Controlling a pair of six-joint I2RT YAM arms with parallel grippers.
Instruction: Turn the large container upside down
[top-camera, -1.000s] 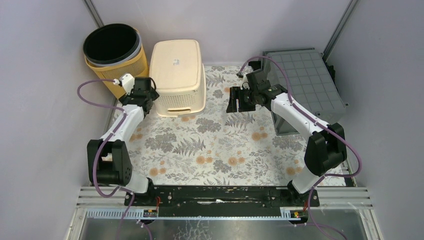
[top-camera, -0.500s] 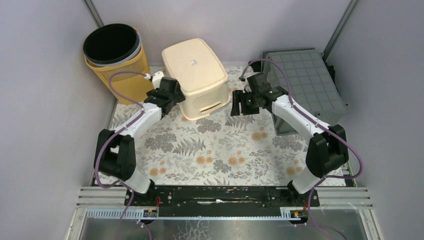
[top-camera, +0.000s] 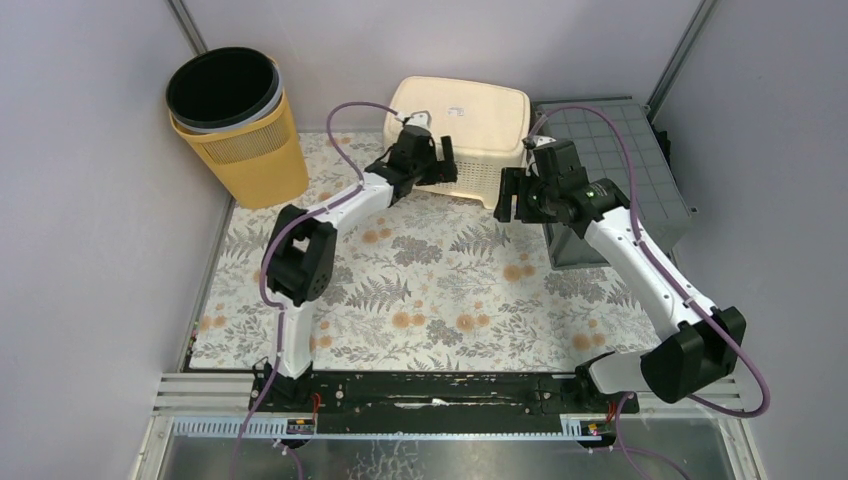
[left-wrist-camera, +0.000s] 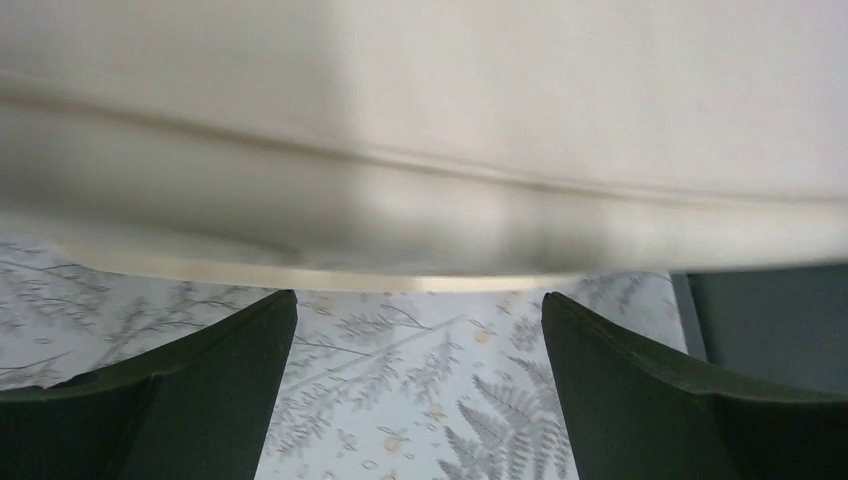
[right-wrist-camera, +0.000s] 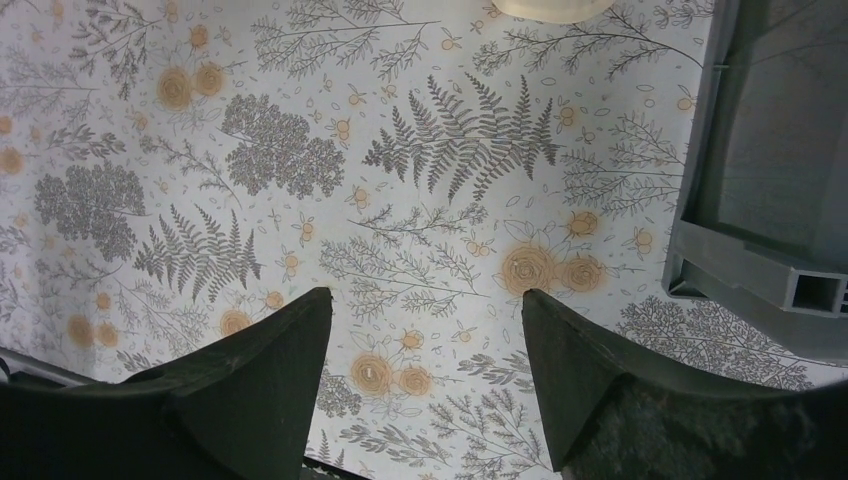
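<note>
A cream plastic container (top-camera: 462, 118) lies bottom up at the back centre of the floral mat, its right end next to a grey crate (top-camera: 612, 150). My left gripper (top-camera: 446, 170) is open and pressed close against the container's near left side. In the left wrist view the cream wall (left-wrist-camera: 420, 120) fills the top, just beyond the spread fingertips of that gripper (left-wrist-camera: 420, 300). My right gripper (top-camera: 511, 198) hangs open just in front of the container's right corner. Only mat shows between its fingers (right-wrist-camera: 427, 295), with a sliver of the cream container (right-wrist-camera: 540, 6) above.
The grey crate (right-wrist-camera: 770, 150) stands with its gridded base facing up at the back right, against the wall. A yellow bin (top-camera: 232, 120) with a black liner stands in the back left corner. The floral mat (top-camera: 420, 300) covers the table.
My left arm swept from the back left to the centre, pushing and turning the cream container over to the grey crate. My right gripper shifted right and opened wider.
</note>
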